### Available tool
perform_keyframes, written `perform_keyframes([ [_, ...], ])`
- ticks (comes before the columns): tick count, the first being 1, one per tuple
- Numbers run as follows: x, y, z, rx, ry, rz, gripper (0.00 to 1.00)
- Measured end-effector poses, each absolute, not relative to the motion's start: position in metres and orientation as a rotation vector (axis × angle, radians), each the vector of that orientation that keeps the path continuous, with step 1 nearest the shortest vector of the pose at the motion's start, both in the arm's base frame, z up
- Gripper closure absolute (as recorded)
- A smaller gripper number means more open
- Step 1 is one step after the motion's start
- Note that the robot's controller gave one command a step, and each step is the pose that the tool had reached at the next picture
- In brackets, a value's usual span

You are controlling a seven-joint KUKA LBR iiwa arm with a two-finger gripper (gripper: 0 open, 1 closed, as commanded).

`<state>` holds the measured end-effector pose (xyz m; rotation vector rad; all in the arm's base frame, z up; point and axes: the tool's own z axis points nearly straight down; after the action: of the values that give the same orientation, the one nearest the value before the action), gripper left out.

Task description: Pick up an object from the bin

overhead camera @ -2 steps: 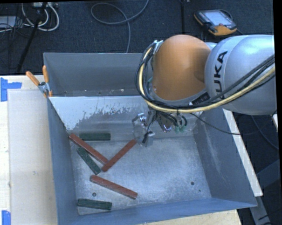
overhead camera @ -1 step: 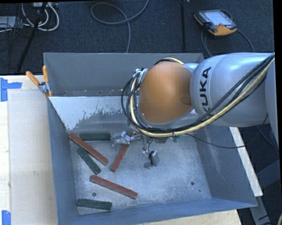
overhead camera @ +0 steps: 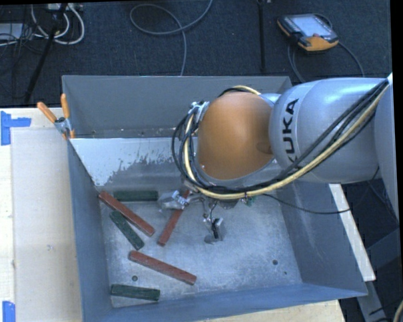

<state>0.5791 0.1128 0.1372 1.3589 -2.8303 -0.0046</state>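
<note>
A short brown bar (overhead camera: 170, 229) is seen lying tilted on the bin (overhead camera: 94, 288) floor, left of centre. The gripper (overhead camera: 194, 216) is lowered just right of it, its two fingers apart and nothing between them. If they were closed here, the bar could be missed, or clipped at its far end and swung aside. A longer brown bar (overhead camera: 127, 213) and two dark green bars (overhead camera: 136, 195) (overhead camera: 126, 230) lie near on the left and might be knocked.

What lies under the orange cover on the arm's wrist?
The gripper hangs below it, beside a short brown stick on the bin floor. The cover hides whatever lies directly beneath it.
</note>
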Motion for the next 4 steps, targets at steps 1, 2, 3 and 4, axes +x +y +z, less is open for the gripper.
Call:
perform_keyframes([
  [1, 0.593, 0.141, 0.07, 1.651, -2.673, -0.004, 1.0],
  [2, 0.593, 0.141, 0.07, 1.65, -2.673, -0.004, 1.0],
  [3, 0.587, 0.137, 0.106, 1.748, -2.604, -0.006, 1.0],
  [4, 0.579, 0.135, 0.114, 1.741, -2.623, 0.001, 1.0],
])
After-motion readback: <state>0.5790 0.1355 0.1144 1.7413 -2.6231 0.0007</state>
